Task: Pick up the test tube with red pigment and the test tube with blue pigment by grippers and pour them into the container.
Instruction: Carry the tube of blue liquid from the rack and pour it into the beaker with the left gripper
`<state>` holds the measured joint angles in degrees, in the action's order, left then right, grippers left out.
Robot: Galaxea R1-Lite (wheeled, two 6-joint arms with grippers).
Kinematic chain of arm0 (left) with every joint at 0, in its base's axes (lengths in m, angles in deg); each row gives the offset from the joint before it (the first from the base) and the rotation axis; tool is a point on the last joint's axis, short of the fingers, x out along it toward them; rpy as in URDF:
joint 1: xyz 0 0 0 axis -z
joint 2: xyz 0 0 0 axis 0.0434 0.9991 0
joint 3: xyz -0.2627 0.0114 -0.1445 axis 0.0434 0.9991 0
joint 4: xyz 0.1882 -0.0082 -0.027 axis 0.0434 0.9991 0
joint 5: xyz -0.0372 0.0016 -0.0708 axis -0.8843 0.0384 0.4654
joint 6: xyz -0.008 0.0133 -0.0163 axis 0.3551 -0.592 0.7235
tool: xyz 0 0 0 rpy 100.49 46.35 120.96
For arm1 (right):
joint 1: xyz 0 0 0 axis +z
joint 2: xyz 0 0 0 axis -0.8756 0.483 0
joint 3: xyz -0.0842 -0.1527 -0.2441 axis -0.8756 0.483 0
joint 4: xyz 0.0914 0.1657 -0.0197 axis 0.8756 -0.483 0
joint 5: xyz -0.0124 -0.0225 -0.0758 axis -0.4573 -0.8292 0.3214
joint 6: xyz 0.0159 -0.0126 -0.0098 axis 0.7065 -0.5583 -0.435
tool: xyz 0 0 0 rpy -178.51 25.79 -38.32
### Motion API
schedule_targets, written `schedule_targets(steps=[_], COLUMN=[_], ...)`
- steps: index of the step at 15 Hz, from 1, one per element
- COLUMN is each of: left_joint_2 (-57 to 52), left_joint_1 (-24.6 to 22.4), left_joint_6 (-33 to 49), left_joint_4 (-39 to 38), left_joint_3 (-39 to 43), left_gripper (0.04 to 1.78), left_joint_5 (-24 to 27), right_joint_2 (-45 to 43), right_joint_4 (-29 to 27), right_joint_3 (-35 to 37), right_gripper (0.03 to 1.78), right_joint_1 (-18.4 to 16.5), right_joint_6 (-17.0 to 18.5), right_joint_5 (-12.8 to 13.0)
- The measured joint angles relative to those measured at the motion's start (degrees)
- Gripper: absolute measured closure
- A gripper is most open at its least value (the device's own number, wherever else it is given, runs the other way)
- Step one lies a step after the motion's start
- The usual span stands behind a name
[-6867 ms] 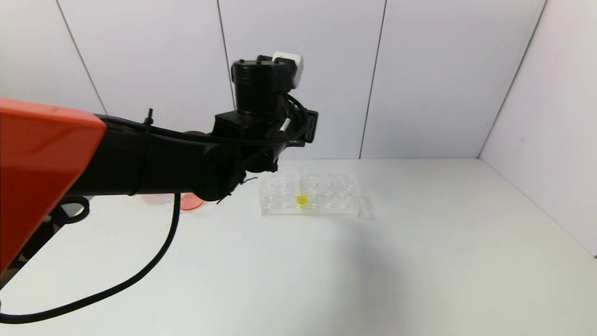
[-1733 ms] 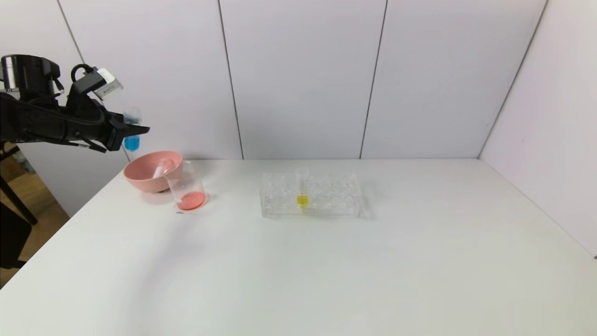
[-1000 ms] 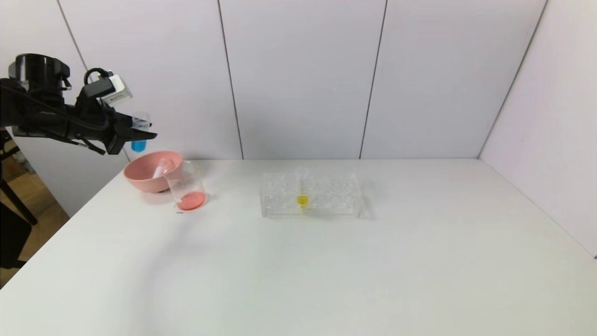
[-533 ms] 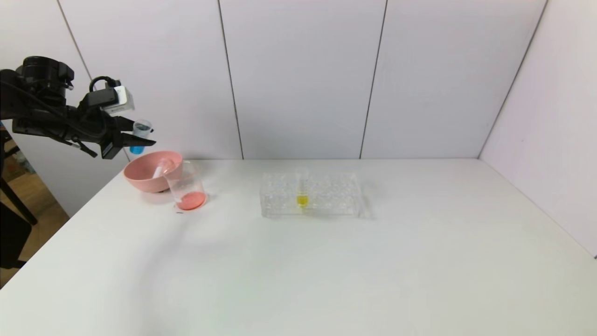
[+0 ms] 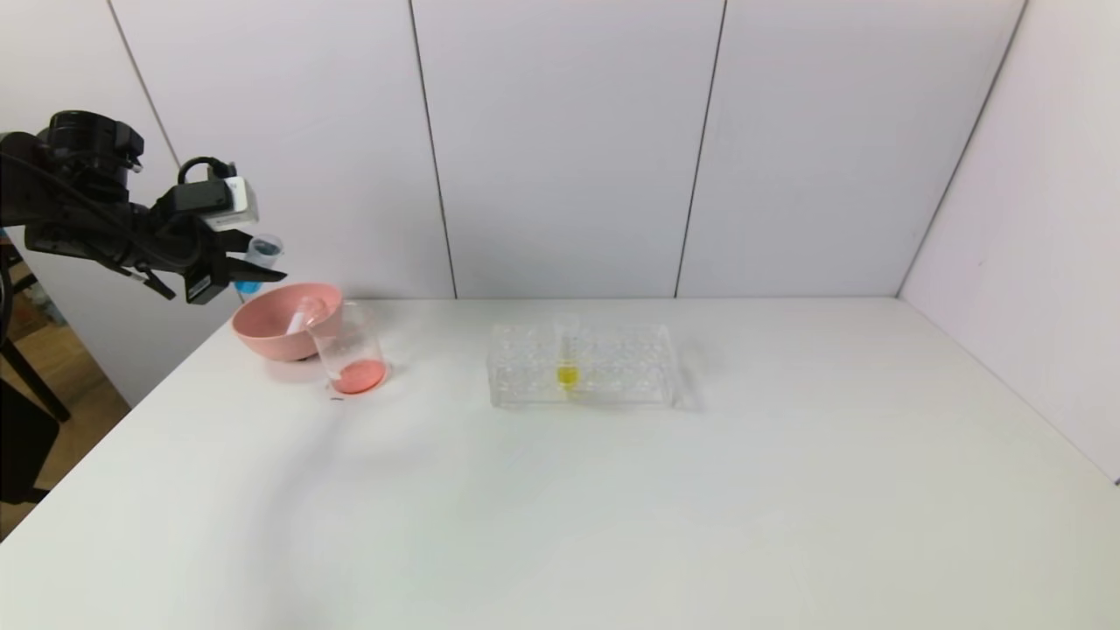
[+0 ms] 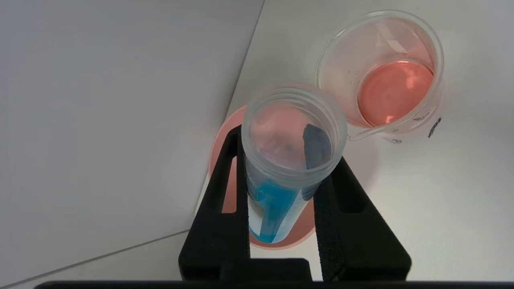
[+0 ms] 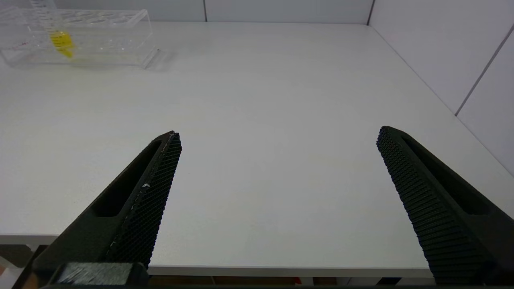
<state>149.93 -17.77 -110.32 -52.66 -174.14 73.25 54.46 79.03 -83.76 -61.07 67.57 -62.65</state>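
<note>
Left gripper (image 5: 249, 273) raised at the far left corner, above the pink bowl (image 5: 271, 328) — jaws pinching the test tube with blue pigment (image 6: 287, 168), one on each side of its barrel. Tube tilted, open mouth toward the wrist camera, blue liquid pooled low inside; in the head view only its rim and a bit of blue show past the jaws (image 5: 258, 254). Below and just beside it stands the container (image 6: 381, 76), a clear beaker with pink-red liquid across its bottom, pouring lip turned toward the bowl, which it touches or nearly touches. A clear tube lies slanted inside the bowl (image 5: 302, 317). Toward the middle of the tabletop (image 5: 612, 507), well apart from the beaker, a clear rack (image 5: 582, 366) holds one upright tube of yellow liquid (image 5: 567, 354). Right gripper (image 7: 277, 160) low at the near edge of the tabletop, jaws spread wide, nothing between them. Surface white, matte; pale panel walls close the back and right side. Left edge open, dropping to a wood-toned floor. Broad bare area across the near and right parts of the tabletop.
</note>
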Motion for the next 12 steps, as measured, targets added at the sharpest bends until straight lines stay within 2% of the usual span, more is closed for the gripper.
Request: schedule_targets(steps=[5,12], left_joint_2=[0.24,0.39], left_joint_1=[0.73,1.05], left_joint_6=[0.45,0.32], left_joint_4=[2.57,10.51], left_joint_3=[-0.3,-0.17], left_gripper=[1.35,1.35], left_joint_5=[-3.06,-6.63], right_joint_2=[0.0,0.0], right_joint_4=[0.0,0.0], right_joint_3=[0.0,0.0], right_gripper=[0.04,0.04], right_joint_1=[0.02,0.02], right_joint_6=[0.02,0.02], right_joint_5=[0.0,0.0])
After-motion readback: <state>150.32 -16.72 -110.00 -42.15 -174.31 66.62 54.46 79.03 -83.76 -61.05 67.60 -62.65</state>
